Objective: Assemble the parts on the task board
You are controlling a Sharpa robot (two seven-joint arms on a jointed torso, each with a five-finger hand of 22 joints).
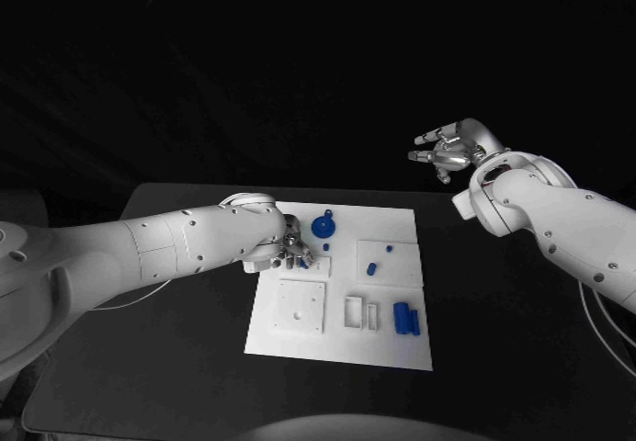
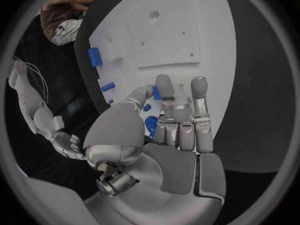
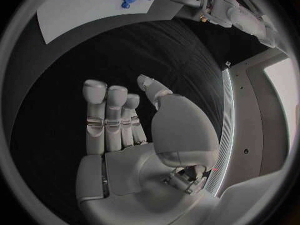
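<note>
Over the task board (image 1: 338, 354), left hand (image 1: 289, 250) apparently gripping a small blue part (image 1: 324, 245); right hand (image 1: 455, 150) empty, well apart.

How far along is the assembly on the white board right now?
Early. Blue parts lie loose on the task board, and the round blue piece sits near its far edge. The left hand is down at the board, apparently holding a small blue part. The right hand is raised off the table, empty.

- I can read no text, label, brand, number or sign on my task board (image 1: 398, 344), its parts, or my arms.
</note>
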